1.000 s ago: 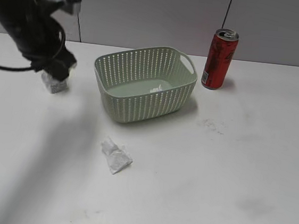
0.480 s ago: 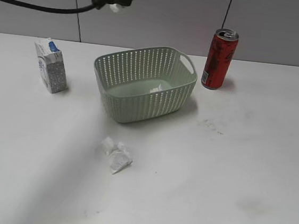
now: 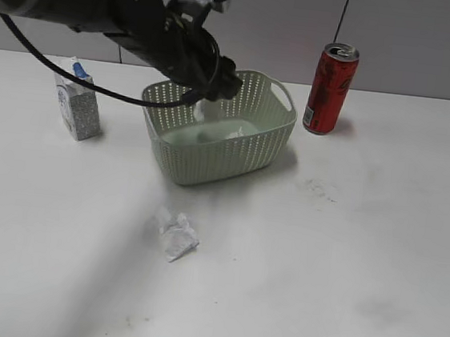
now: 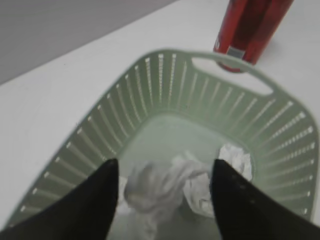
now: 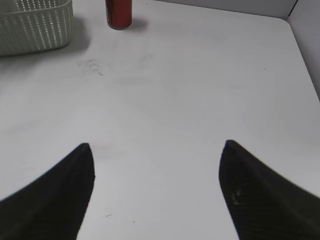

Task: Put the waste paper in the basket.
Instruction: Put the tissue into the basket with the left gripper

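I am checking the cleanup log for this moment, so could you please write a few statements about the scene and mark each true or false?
1. The left tool is open above the pale green perforated plastic basket. True.
2. Every crumpled white paper wad lies in the basket. False: one wad lies on the table in front of it.
3. The red metal can has tipped over. False: it stands upright beside the basket.
4. The right tool is open and holds nothing. True.

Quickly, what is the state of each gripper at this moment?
Left gripper: open above the basket, a blurred paper wad between its fingers, apparently released.
Right gripper: open, holding nothing.
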You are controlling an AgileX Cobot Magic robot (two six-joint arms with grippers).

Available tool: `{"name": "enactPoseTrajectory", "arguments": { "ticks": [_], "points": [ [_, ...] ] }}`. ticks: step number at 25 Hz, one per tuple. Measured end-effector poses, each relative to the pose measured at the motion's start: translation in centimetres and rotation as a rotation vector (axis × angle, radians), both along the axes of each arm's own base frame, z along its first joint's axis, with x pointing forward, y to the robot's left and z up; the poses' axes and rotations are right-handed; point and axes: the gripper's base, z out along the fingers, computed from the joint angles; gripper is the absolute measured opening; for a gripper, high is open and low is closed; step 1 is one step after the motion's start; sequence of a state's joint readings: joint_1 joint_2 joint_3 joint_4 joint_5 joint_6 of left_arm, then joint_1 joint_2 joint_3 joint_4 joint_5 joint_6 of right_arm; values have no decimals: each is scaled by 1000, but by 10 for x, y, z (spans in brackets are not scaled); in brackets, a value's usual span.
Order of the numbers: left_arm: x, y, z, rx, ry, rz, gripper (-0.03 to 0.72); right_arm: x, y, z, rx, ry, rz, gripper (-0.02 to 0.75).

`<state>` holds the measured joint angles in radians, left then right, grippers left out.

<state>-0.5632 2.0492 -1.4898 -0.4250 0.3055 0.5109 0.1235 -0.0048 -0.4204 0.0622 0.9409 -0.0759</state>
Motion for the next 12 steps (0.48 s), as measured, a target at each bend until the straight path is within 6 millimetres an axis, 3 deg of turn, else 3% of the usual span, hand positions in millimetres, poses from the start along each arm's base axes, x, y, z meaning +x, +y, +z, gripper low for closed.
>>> {"name": "enactPoseTrajectory", "arguments": {
  "ticks": [2,4,8,12],
  "points": [
    [-1,-1,-10,20,39,-11,594,0,0,0,0,0,0,587],
    [-3,0,-13,33,68,-23,641,0,0,0,0,0,0,587],
    [-5,0,-7,54,98,-54,659,0,0,0,-1,0,0,587],
    [-7,2,14,78,114,-97,650,0,0,0,-1,0,0,587]
  ]
}}
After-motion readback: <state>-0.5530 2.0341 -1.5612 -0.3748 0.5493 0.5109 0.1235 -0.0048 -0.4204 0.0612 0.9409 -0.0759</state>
